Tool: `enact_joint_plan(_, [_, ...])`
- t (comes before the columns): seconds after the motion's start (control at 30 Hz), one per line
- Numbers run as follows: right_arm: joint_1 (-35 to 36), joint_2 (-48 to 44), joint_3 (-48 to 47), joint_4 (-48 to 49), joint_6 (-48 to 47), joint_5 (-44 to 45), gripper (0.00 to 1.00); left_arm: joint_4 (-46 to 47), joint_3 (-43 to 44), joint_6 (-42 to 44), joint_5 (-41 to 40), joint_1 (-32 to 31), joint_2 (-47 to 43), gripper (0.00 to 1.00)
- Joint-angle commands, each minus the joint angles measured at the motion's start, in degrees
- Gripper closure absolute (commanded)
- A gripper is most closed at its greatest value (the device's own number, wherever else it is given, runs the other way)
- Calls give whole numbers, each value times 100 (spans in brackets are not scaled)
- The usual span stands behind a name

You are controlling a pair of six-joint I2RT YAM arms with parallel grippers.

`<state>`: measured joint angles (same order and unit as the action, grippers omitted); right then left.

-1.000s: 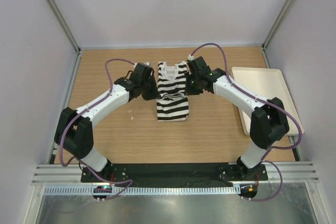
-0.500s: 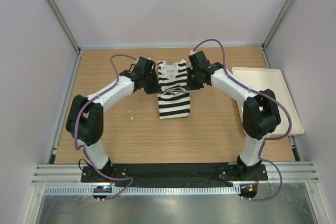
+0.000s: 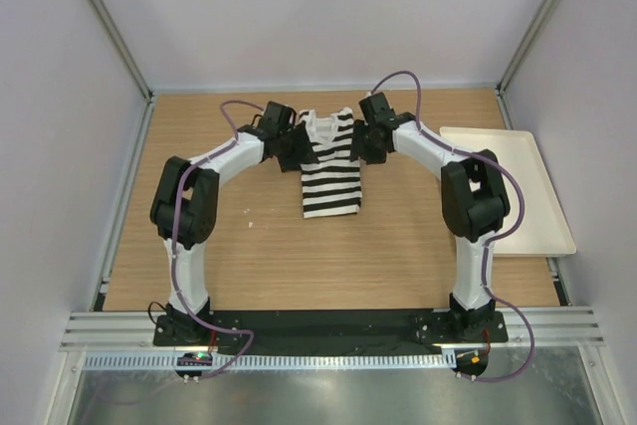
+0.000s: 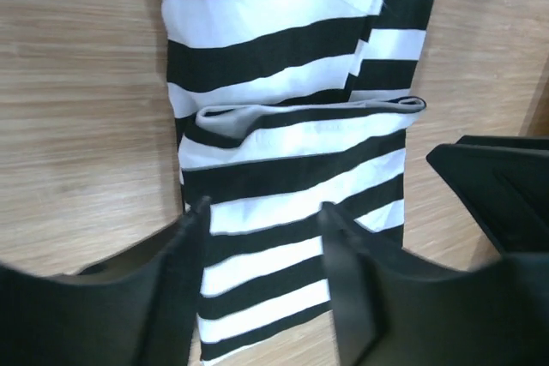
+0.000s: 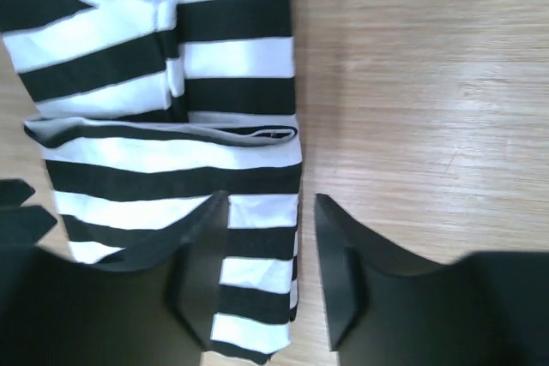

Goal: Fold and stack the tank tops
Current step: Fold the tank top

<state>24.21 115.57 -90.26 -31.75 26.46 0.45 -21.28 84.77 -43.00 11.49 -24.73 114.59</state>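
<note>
At the near edge of your light wooden counter [image 3: 259, 261] sit both arm bases. A plain white rectangular tray [image 3: 503, 191] lies against the right edge, well apart from the cloth. Further back, just past the counter's middle, lies the black-and-white striped tank top with white trim [image 3: 329, 171], folded into a narrow strip with its neckline towards the far edge and a folded layer's edge crossing its middle. Your left gripper [image 3: 297, 152] hangs over the strip's left side, jaws apart and holding nothing. Your right gripper [image 3: 362, 145] straddles its right edge, jaws likewise apart and holding nothing.
</note>
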Motion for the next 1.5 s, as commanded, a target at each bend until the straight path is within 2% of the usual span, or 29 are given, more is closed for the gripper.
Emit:
enact_joint_plan(0.0, [-39,-296,-186,545,96,324,46,422,181,2,205,109,-172,42])
enact_joint_plan(0.1, [-39,-814,306,958,26,298,38,589,-214,81,-102,135,-726,29])
enact_joint_plan(0.13, [-48,-930,542,1029,-61,254,37,598,-398,116,-224,135,-849,28])
enact_joint_plan(0.23, [-83,-1263,920,1162,-202,26,37,669,-724,196,-209,126,-1271,28])
enact_joint_plan(0.3, [-100,-1387,1184,1171,-264,-429,43,730,-909,178,2,118,-1465,31])
enact_joint_plan(0.4, [-100,-1572,1475,1153,-264,-1054,44,765,-1261,169,178,4,-1588,32])
enact_joint_plan(0.53, [-109,-1871,2222,1346,-308,-1616,36,976,-1595,135,292,-76,-1527,32])
enact_joint_plan(0.63, [-118,-2047,2688,1706,-334,-1951,21,1029,-1245,152,643,-76,-1186,33])
enact_joint_plan(0.73, [-232,-2003,2978,2040,-168,-2320,18,1020,-718,73,890,-111,-764,33])
enact_joint_plan(0.9, [-452,-1854,3356,2945,140,-3225,17,1038,46,-225,1110,-199,-86,35])
enact_joint_plan(1.07, [-461,-1705,3453,3499,132,-3516,18,1354,320,-542,1391,-199,519,37])
enact_joint_plan(1.47, [-469,-1089,3260,3904,369,-4035,19,1829,830,-1043,1866,-278,1250,36])
